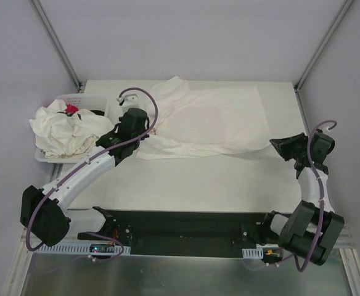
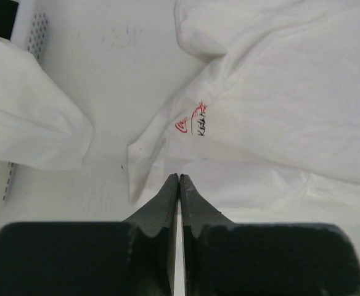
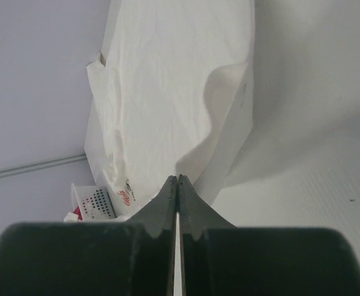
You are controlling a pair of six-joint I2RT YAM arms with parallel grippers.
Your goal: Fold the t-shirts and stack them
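On the desk (image 1: 229,185) one t-shirt (image 1: 211,123) is spread, its long axis running left to right, and more t-shirts (image 1: 63,132) are heaped in the basket (image 1: 81,95) at the left. The left jaws, closed on the spread t-shirt, are found at its left end. The right jaws, also closed on it, are found at its near right corner.

Top camera looking down, wrist cameras low, close, sharing the t-shirt (image 1: 211,120)
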